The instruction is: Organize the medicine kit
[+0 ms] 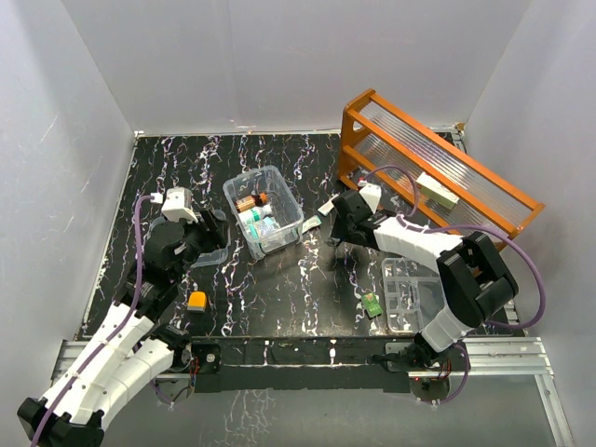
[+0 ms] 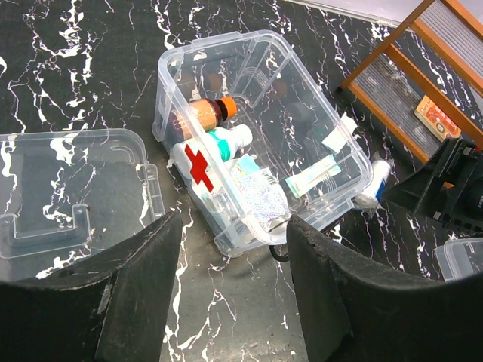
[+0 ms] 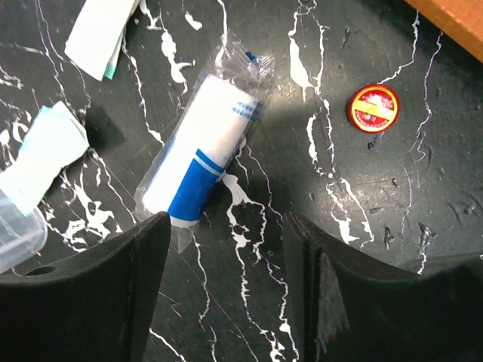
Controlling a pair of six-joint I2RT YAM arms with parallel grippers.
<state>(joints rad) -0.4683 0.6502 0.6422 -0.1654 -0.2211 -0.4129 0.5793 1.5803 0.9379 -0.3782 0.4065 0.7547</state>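
The medicine kit (image 1: 264, 209) is a clear box standing open mid-table, with a red cross (image 2: 199, 167) on its wall. Inside lie an amber bottle (image 2: 204, 115), a white bottle (image 2: 226, 139), a blister pack (image 2: 260, 197) and a sachet (image 2: 317, 177). Its clear lid (image 2: 68, 192) lies flat to the left, and the compartment tray (image 1: 410, 293) sits near the right front. My left gripper (image 2: 234, 302) hovers open just short of the box's near corner, holding nothing. My right gripper (image 3: 226, 294) is open over bare table, and a wrapped white roll with a blue band (image 3: 207, 154) ends beside its left finger.
An orange wooden rack (image 1: 438, 163) stands at the back right. A red and yellow round cap (image 3: 373, 108) and two white packets (image 3: 102, 38) (image 3: 41, 158) lie near the roll. An orange block (image 1: 196, 300) and a small green item (image 1: 372, 305) sit near the front edge.
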